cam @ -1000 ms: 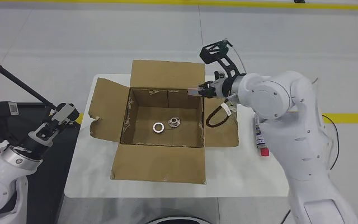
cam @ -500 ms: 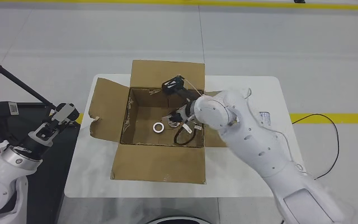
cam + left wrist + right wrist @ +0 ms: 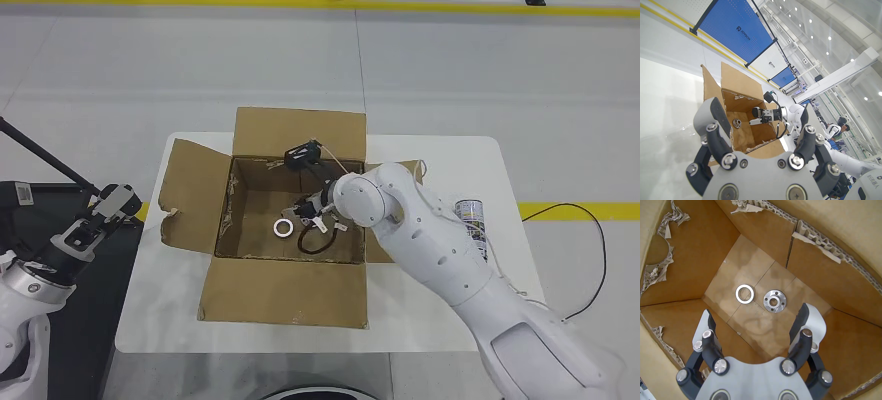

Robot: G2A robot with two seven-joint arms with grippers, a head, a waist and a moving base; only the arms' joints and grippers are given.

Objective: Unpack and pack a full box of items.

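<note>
**Open cardboard box at the middle of the white bench.** All four flaps are folded outward, so the cavity can be reached from above. We see two metal parts lying flat on its floor, near each other but apart: a plain ring and a flanged hub with bolt holes.

The right claw hangs inside the box mouth, pointing down, its jaws spread wide and holding nothing. The hub lies just ahead of the gap between them, which we read as alignment for a pick. We judge the step in hand to be unpacking, with these two parts yet to be lifted out. Both parts are thin and lie flush on the cardboard, so we expect a grasp would do better across the hub's raised collar than on its flat rim.

The left claw is held off the bench's left side, well apart from the box. Its jaws are likewise wide and empty, presumably parked there to keep the opening free. A can lies on the bench to the box's right.
</note>
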